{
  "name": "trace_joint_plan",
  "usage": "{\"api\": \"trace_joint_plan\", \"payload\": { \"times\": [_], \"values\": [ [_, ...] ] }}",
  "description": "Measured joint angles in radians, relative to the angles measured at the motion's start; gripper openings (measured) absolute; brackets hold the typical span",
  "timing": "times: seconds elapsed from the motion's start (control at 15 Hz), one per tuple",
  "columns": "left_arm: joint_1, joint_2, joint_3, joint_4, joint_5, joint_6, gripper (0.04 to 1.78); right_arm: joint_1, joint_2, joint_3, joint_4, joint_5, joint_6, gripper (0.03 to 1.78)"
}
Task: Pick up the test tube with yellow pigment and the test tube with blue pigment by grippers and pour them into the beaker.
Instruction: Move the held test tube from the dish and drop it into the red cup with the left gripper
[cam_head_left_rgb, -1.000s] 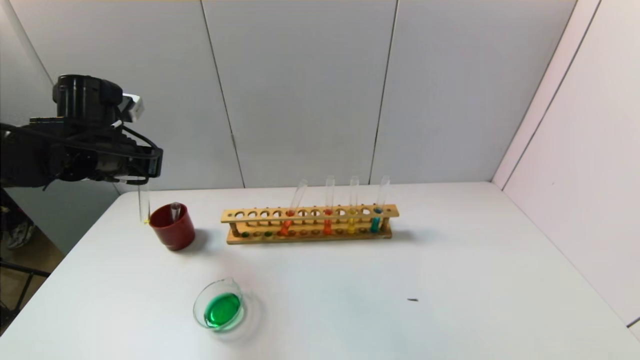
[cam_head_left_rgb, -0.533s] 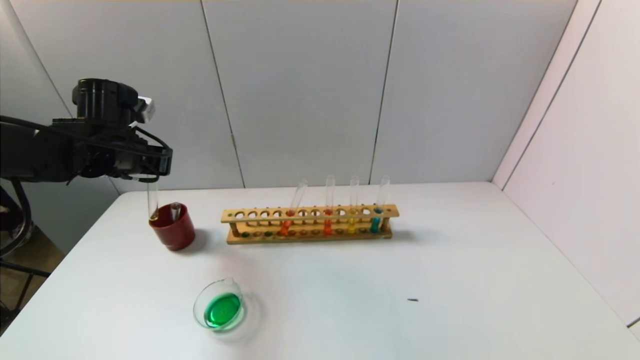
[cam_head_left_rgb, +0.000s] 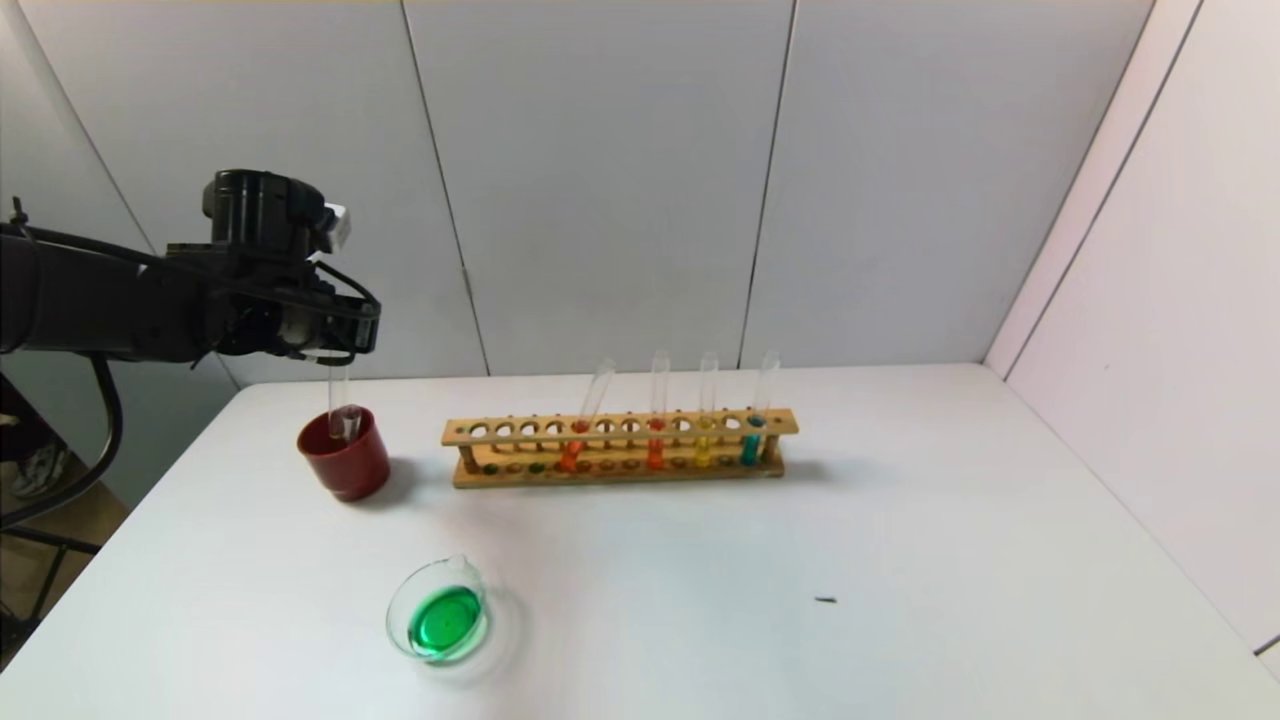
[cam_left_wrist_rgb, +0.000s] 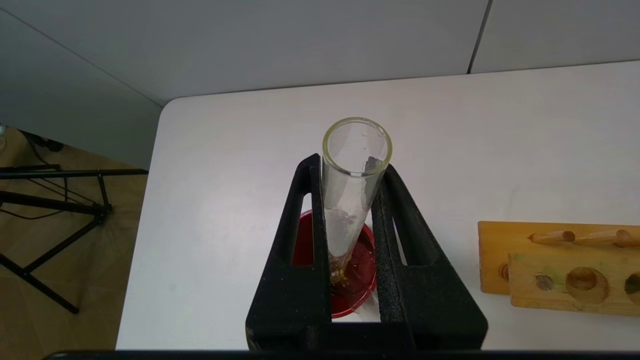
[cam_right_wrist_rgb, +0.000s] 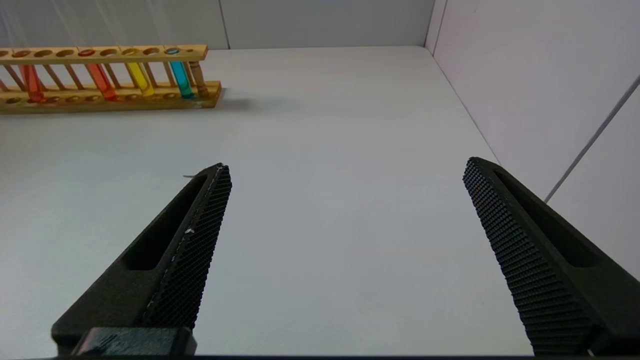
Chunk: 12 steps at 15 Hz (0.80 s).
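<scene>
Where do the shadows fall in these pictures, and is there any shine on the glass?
Head view: soft shadows lie right of the red cup and wooden rack; the beaker casts a faint halo. Left wrist view: the tube rim catches light. Right wrist view: the rack's shadow falls toward the side wall.

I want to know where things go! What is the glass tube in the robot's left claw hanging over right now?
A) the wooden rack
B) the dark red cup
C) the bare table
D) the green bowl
B: the left claw, shut on the test tube, holds its bottom end right above the dark red cup.
</scene>
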Motion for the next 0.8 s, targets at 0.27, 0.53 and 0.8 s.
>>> {"api": "trace_joint_plan", "payload": {
  "times": [0.27,0.53,0.8],
  "values": [
    [-0.001,0.013,0.011,0.000,0.000,-0.015,0.30,0.000,0.000,0.000,0.000,0.000,0.000,1.70],
    [0.006,0.012,0.045,0.001,0.001,-0.032,0.30,0.000,0.000,0.000,0.000,0.000,0.000,1.70],
    [0.022,0.004,0.073,-0.008,0.003,-0.032,0.32,0.000,0.000,0.000,0.000,0.000,0.000,1.70]
  ]
}}
